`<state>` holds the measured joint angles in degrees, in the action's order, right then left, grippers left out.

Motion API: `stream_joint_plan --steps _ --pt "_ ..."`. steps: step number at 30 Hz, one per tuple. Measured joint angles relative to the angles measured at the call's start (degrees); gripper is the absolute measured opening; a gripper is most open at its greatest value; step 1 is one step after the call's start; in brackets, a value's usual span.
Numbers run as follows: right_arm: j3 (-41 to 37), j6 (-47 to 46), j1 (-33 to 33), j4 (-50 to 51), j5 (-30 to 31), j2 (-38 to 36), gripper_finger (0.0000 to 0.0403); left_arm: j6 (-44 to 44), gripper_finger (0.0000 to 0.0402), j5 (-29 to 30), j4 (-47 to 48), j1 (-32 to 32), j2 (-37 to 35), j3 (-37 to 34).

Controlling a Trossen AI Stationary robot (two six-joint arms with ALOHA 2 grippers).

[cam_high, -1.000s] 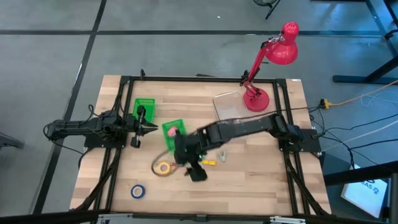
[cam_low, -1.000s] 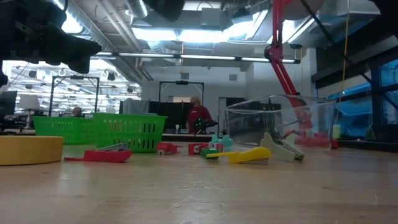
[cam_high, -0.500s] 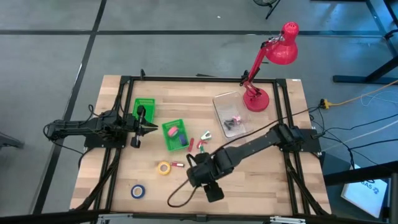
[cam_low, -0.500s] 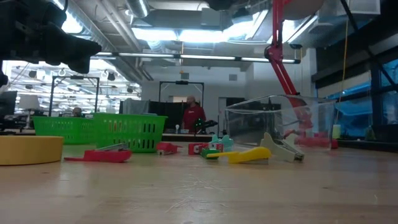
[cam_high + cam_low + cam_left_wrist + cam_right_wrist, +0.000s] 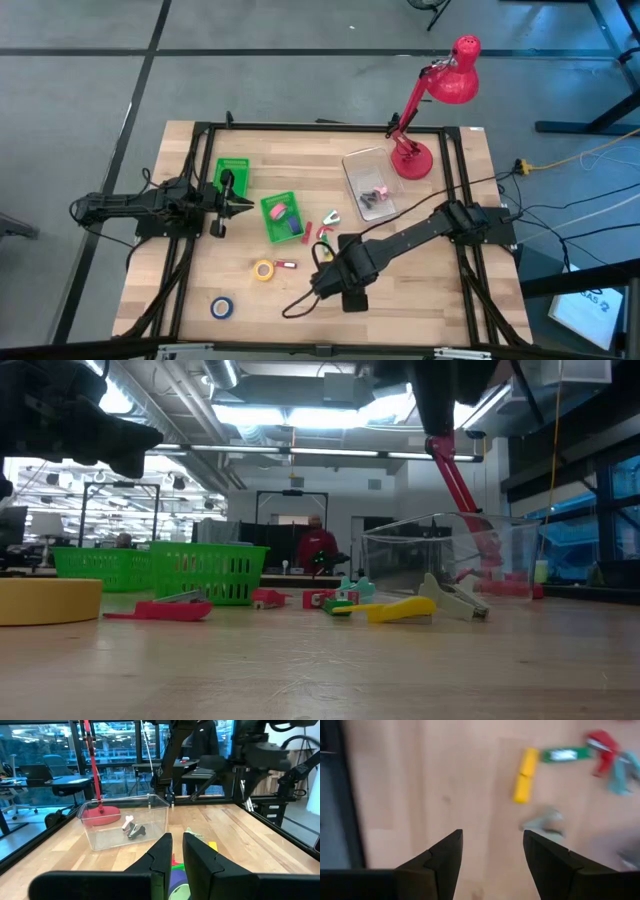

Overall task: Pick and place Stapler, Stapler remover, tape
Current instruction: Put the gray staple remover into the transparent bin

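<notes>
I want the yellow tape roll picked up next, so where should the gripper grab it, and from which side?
The yellow tape roll lies flat on the table with its hole facing up. Probably best to come straight down from above, one finger in the hole and one outside, pinching the ring's wall. The red stapler lies close beside it, so take the wall on the far side.

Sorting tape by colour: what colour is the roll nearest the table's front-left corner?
Blue tape roll, with a yellowish core; the high view shows it best.

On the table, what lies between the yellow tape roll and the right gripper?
High view: a small red stapler lies just beside the yellow tape roll; then bare wood up to the right gripper.
</notes>
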<state>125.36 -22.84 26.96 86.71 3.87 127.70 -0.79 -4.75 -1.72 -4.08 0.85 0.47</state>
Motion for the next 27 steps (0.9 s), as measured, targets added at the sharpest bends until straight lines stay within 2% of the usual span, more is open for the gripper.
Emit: stream_joint_plan --steps 4,9,14,17,21,27 --pt "0.0 -1.0 0.0 2.4 4.8 0.0 0.0212 0.0 0.0042 0.0 0.0 0.0 0.0 0.0" --pt "-0.2 -0.7 0.0 2.3 5.6 0.0 0.0212 0.0 0.0042 0.0 0.0 0.0 0.0 0.0" --pt "-6.6 1.0 -0.6 0.8 5.9 0.1 0.0212 0.0 0.0042 0.0 0.0 0.0 0.0 0.0" --pt "-12.5 2.5 -1.3 -5.9 7.4 0.1 0.0212 0.0 0.0042 0.0 0.0 0.0 0.0 0.0" --pt "-17.4 3.6 -1.7 -13.2 5.8 0.1 0.0212 0.0 0.0042 0.0 0.0 0.0 0.0 0.0" --pt "-23.6 3.6 -1.6 -18.9 4.0 -2.6 0.0212 0.0 0.0042 0.0 0.0 0.0 0.0 0.0"
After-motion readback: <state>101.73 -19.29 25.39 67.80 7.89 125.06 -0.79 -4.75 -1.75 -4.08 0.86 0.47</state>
